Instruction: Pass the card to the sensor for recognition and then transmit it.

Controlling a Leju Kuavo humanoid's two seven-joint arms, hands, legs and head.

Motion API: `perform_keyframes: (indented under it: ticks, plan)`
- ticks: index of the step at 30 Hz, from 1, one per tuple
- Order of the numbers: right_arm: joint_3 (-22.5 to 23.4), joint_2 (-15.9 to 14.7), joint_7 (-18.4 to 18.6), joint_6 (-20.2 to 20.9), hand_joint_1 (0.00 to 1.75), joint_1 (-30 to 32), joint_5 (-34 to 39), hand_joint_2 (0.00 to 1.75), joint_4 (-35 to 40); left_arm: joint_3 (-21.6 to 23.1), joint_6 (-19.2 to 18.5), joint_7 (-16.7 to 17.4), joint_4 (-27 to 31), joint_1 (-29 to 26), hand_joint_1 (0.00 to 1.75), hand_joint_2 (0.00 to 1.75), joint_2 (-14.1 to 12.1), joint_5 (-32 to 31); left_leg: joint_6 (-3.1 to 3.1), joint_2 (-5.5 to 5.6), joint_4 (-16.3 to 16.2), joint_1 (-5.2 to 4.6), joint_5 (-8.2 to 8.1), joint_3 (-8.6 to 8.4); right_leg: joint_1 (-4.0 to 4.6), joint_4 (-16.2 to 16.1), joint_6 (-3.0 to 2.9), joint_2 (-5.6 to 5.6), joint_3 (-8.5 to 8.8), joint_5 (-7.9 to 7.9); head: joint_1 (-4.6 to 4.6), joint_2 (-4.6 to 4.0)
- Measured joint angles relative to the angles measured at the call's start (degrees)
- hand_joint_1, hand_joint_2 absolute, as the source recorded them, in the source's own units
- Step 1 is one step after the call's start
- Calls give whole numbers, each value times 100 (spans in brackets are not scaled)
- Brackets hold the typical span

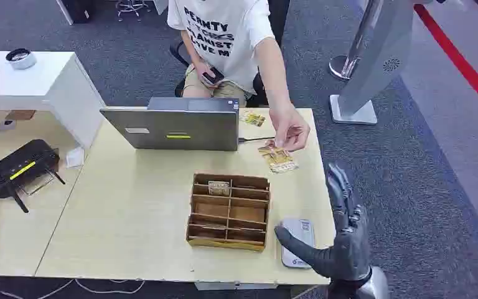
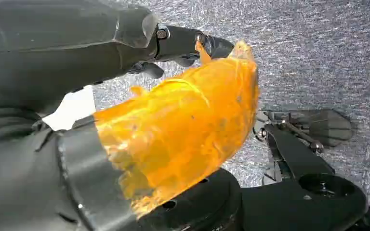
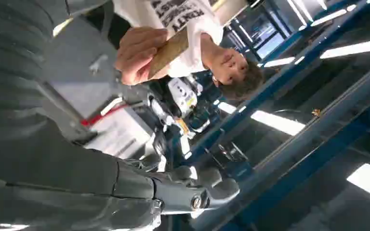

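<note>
Head view: right hand (image 1: pixel 342 230) open, empty, raised near the sensor (image 1: pixel 297 242); person's hand (image 1: pixel 289 132) holds a card (image 1: pixel 278 157) farther back. Left hand (image 2: pixel 77 72): state indeterminate.

Right hand (image 1: pixel 342 233) raised upright, fingers straight, thumb out, holding nothing.

The head view is evenly bright with soft shadows, while ceiling light strips (image 3: pixel 274 122) glare in the slightly blurred right wrist view.
</note>
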State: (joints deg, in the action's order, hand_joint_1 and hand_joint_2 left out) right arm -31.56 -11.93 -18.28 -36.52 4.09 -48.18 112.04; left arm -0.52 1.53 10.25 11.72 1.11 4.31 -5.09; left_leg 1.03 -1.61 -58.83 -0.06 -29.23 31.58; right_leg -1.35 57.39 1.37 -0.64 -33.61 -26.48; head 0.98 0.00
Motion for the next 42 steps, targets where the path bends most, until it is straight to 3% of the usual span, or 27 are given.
perform_keyframes:
  ticks: [13,19,24,29,30,31,32,36,39,42]
  plan:
    - [-147,0,254,-44,0,-314,-566,175,-269,0,-9,11,0,1,0,0,0,-57,0,1,0,0,0,1,0,0,0,-1,0,0,4,0]
    - [-127,0,707,-46,0,-624,-1794,175,-475,2,-48,46,0,9,0,0,-2,-195,0,-3,0,0,1,0,0,0,0,2,0,1,4,0]
    - [-149,0,1131,-42,0,-1163,-2227,175,-862,26,-81,96,0,13,0,0,-4,-298,0,-4,0,0,5,-3,0,0,-5,2,1,8,4,0]
    - [-212,0,1238,-33,3,-1476,-2327,175,-1133,50,-85,105,0,14,0,0,-4,-333,-1,-3,-1,-1,6,-3,1,1,-5,1,0,8,2,0]
    - [-223,0,1242,-35,115,-1509,-2327,175,-1172,52,-85,105,0,16,0,0,-4,-333,-1,-3,-1,-1,5,-3,1,1,-5,1,0,7,2,0]
    - [-230,0,1253,-31,145,-1539,-2342,175,-1205,52,-87,105,0,16,0,0,-7,-339,-1,-3,-1,0,5,-2,1,1,-6,1,0,7,2,0]
    - [-239,0,1268,-28,157,-1566,-2377,175,-1235,52,-87,105,0,16,0,0,-7,-339,-1,-3,-1,0,5,-2,1,1,-6,1,-1,7,4,0]
    - [-295,0,1310,-26,159,-1657,-2434,175,-1333,55,-89,107,0,16,0,0,-7,-359,0,-2,0,0,4,0,1,1,-5,1,-2,6,2,0]
    - [-343,0,1347,-24,175,-1692,-2460,175,-1397,52,-87,116,0,16,0,0,-7,-365,0,-3,-1,0,4,-1,1,1,-5,1,-2,6,4,0]
    - [-383,0,1378,-26,175,-1712,-2465,175,-1456,55,-92,124,0,16,0,0,-9,-376,0,-3,-1,0,5,-1,1,1,-5,1,-1,6,4,0]
